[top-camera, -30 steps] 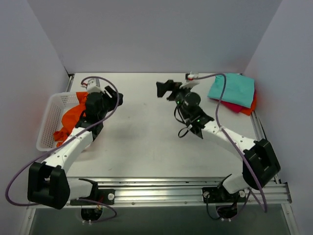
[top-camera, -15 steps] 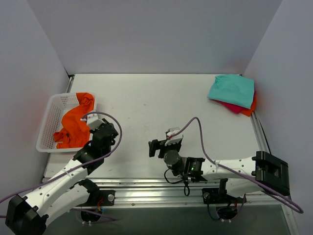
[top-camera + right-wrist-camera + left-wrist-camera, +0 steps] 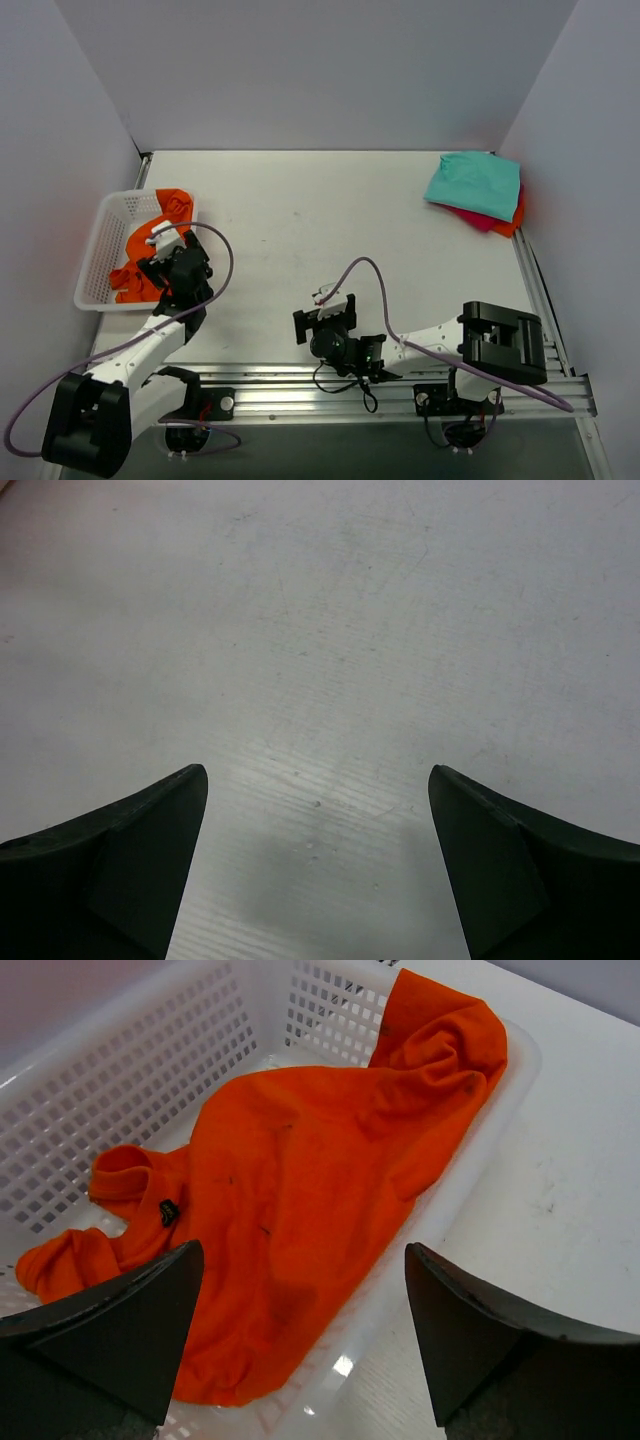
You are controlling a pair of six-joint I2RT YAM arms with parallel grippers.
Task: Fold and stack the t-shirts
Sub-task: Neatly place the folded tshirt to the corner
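Both pairs of jaws stand wide open and hold nothing. The right gripper point(image 3: 317, 770) is nearest, low over the table point(image 3: 320, 620) at about 6 o'clock in the top view, just ahead of the arm bases. Only scuffed white surface shows between its fingers.

The left gripper point(image 3: 302, 1248) is a little farther out, at 8 o'clock, hovering over the near end of the basket point(image 3: 110, 1090) with both fingers clear of the cloth.

The basket stands at 9 o'clock, close to the left wall. An orange shirt point(image 3: 300, 1160) lies crumpled in it, filling most of the floor. One end rides up over the rim at the far right corner, and a small dark tag shows at the neck.

Farthest off, at 1 o'clock in the far right corner, sits a folded stack. The teal shirt point(image 3: 475, 185) lies on top, the pink shirt point(image 3: 478, 220) peeks out along its near edge, and the bottom shirt point(image 3: 518, 212), orange, shows only as a strip on the right.
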